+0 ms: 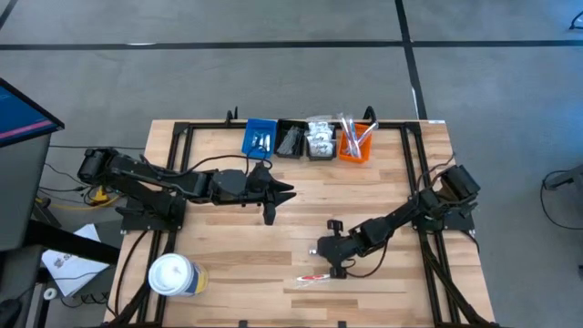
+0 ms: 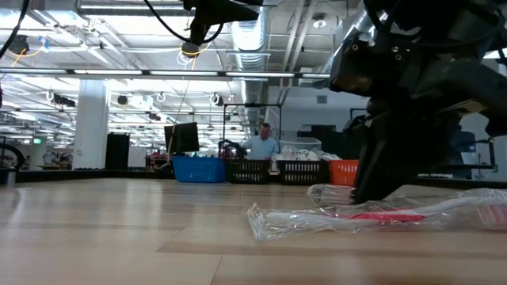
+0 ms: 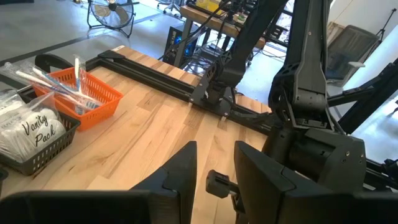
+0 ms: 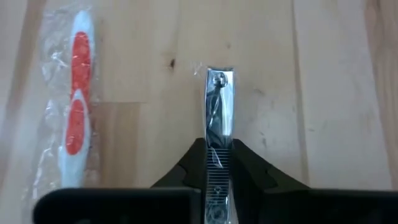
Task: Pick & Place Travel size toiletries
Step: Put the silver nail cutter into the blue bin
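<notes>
A small metal nail clipper (image 4: 219, 106) in clear wrap lies on the wooden table near its front edge, and my right gripper (image 4: 219, 163) is shut on it. Just beside it lies a red-and-white toothbrush (image 4: 76, 99) in a clear sleeve (image 2: 372, 215), flat on the wood and untouched. In the high view my right gripper (image 1: 332, 266) slants down over this spot. My left gripper (image 1: 278, 194) hangs above the table's middle, open and holding nothing (image 3: 214, 168). My right gripper pinches the nail clipper between its two fingers at the clipper's near end (image 4: 219, 152), on its two long sides. The fingers slant down from the table's right side and lie along the clipper, which points away from them. Whether it is clear of the wood I cannot tell.
A row of small bins stands at the far edge: blue (image 1: 260, 137), black (image 1: 291, 139), a black one with white packets (image 1: 321, 137) and orange with toothbrushes (image 1: 357, 144). A white tub with a yellow label (image 1: 173, 276) stands at the near left corner.
</notes>
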### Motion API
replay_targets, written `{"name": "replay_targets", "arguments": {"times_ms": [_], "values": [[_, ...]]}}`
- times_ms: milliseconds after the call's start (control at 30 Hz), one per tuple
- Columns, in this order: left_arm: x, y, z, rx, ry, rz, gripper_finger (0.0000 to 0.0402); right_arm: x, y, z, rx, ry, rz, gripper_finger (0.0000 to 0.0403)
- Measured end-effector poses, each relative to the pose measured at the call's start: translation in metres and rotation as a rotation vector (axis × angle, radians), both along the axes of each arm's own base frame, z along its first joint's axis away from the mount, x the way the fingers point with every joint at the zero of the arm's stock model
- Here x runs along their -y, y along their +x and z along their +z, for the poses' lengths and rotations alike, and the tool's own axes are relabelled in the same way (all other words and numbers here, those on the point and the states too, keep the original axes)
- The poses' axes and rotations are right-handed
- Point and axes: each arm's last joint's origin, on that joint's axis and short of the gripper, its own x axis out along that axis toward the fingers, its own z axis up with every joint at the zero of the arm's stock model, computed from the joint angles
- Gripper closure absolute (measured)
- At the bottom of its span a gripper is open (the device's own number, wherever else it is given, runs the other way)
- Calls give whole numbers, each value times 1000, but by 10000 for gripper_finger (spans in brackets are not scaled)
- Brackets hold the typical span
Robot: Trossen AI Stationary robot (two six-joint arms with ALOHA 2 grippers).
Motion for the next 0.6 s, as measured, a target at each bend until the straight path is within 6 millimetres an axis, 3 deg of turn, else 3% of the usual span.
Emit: {"name": "replay_targets", "arguments": {"times_ms": [167, 300, 433, 600], "values": [[0, 0, 0, -2, 1, -1, 300, 4, 0, 5, 4, 1, -4, 345], [0, 0, -2, -6, 3, 0, 300, 8, -1, 20, 41, -1, 10, 364], [0, -1, -4, -14, 4, 0, 300, 12, -6, 47, 122, -9, 29, 367], [0, -1, -4, -17, 47, -10, 300, 18, -18, 97, 300, -1, 37, 361]]}}
